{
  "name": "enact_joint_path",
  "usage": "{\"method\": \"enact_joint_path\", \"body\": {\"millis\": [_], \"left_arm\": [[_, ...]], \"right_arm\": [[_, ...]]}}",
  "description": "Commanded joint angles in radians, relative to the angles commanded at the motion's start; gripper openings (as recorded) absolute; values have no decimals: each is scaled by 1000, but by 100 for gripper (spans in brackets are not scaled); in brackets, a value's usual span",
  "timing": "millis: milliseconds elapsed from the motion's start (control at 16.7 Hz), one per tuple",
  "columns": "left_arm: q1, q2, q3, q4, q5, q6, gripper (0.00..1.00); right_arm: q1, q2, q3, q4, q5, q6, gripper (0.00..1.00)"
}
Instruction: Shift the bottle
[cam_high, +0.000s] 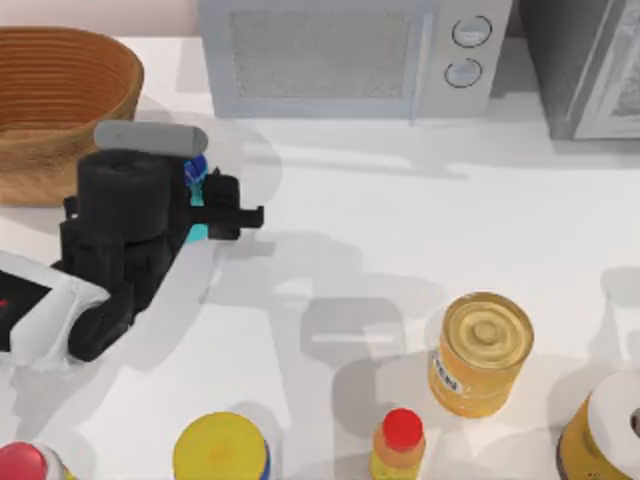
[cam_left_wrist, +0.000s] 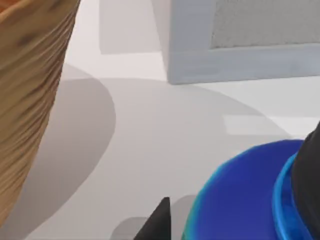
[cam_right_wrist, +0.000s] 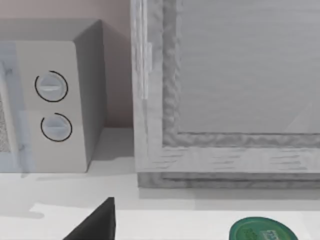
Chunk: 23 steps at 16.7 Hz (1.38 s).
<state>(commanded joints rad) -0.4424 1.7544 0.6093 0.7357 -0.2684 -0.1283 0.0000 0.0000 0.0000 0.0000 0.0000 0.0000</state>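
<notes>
Hovering over the left part of the white table (cam_high: 400, 230), the left gripper (cam_high: 205, 200) sits around the small teal-cyan bottle with a blue shoulder and black cap (cam_high: 195, 172), whose blue and teal show between the black fingers; whether the fingers press on it or merely flank it, I cannot tell. In the left wrist view the bottle's blue shoulder (cam_left_wrist: 245, 190) lies right beside a dark fingertip (cam_left_wrist: 157, 222). Just beyond the gripper stands the woven brown wicker basket (cam_high: 60, 105), and past it, at the table's back, the grey microwave with two round dials (cam_high: 350, 55). Well away from the gripper toward the near edge stand a golden metal can (cam_high: 482, 352), a yellow bottle with a red cap (cam_high: 400, 445) and a yellow-lidded jar (cam_high: 220, 450). The right wrist view shows a grey cabinet (cam_right_wrist: 230, 90) and a green round lid (cam_right_wrist: 262, 231).
</notes>
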Motion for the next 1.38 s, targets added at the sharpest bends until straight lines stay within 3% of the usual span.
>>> {"method": "enact_joint_path", "body": {"millis": [240,600,1380], "left_arm": [[49,-130,-154,12,-45,-36,0],[50,-137,-168,14,-49,-36,0],[100,199,-36,227,-5,-19,0]], "right_arm": [[0,0,0,0,0,0,100],[0,0,0,0,0,0,100],[0,0,0,0,0,0,100]]}}
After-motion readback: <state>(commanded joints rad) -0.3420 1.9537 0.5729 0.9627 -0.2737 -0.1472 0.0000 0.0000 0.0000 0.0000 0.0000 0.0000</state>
